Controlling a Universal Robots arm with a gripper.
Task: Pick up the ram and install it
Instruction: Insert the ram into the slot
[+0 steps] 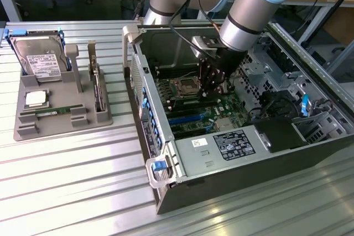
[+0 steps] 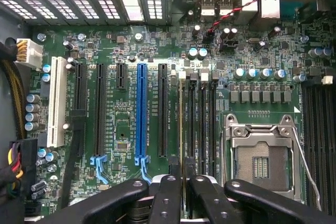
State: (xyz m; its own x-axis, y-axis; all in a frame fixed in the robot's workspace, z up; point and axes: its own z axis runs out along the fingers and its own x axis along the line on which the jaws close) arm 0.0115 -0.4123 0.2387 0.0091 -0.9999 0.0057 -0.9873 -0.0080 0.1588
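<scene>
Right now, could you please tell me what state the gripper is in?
Gripper: closed on the ram, which it holds edge-on over the memory slots.

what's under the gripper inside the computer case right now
The gripper, shut on the ram, hangs over the motherboard's memory slots, beside the empty processor socket. The stick shows edge-on; its lower edge and the slot beneath are covered.
</scene>
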